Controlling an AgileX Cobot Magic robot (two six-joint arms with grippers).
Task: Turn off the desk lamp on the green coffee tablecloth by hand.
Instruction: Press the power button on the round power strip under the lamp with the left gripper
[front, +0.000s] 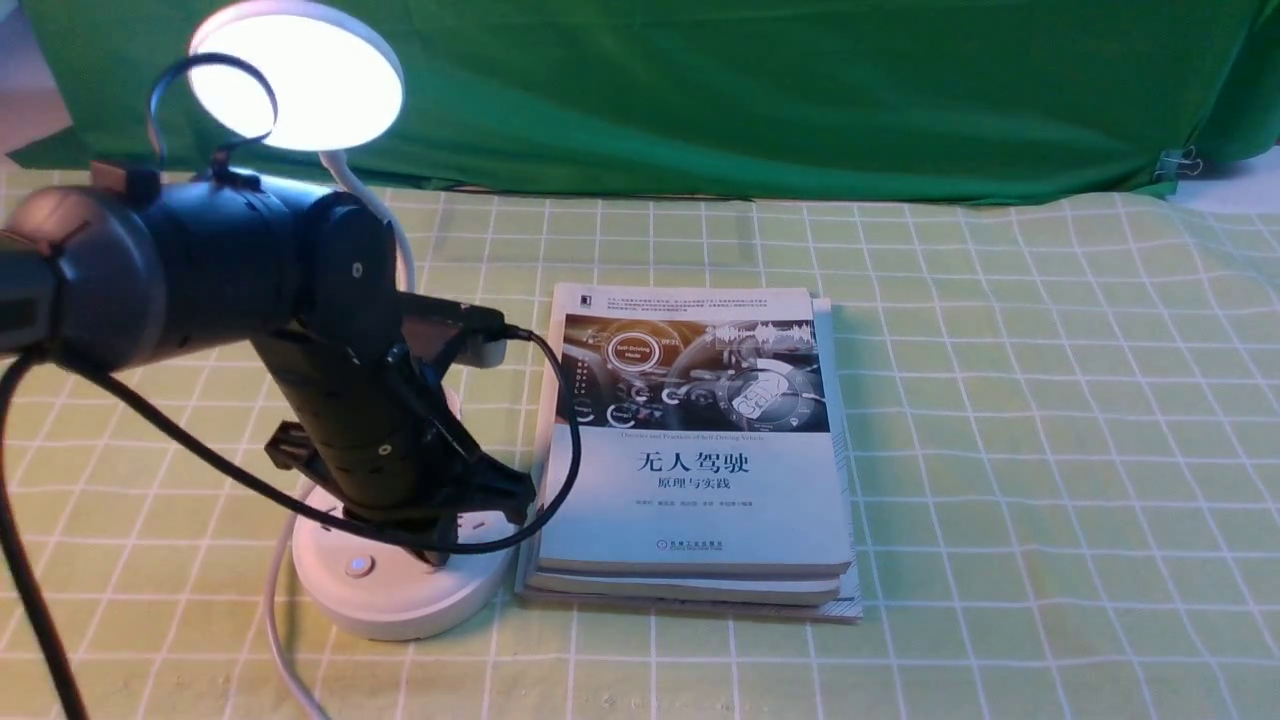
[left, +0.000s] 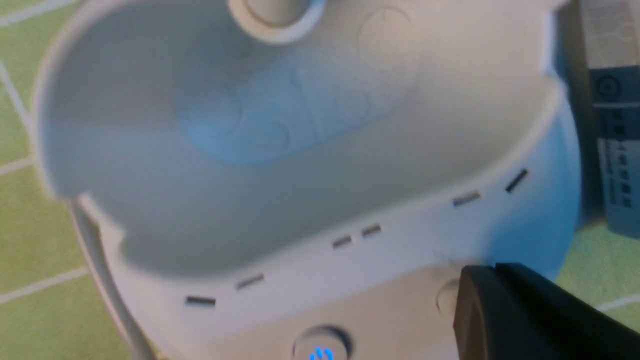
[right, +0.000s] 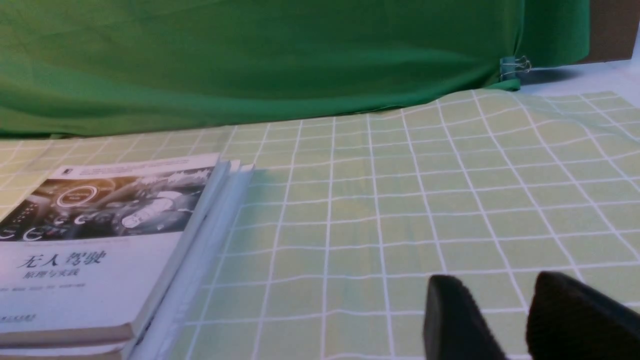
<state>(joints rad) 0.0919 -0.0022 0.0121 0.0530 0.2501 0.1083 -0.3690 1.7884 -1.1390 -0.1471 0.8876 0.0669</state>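
The white desk lamp stands at the left on the green coffee tablecloth (front: 1000, 450), and its round head (front: 297, 75) is lit. My left gripper (front: 436, 548), the hand, points down onto the lamp's round base (front: 390, 600). In the left wrist view its fingers (left: 500, 300) are pressed together, shut, with the tip resting at a round button (left: 446, 299) on the base. A second button (left: 320, 349) beside it glows blue. The lamp's base fills most of that view. My right gripper (right: 492, 287) hovers open above bare cloth, holding nothing.
A stack of books (front: 700, 450) lies just right of the lamp base. A dark green cloth (front: 750, 90) hangs along the back, clipped at its right end (front: 1180, 162). The lamp's white cord (front: 280, 640) runs toward the front edge.
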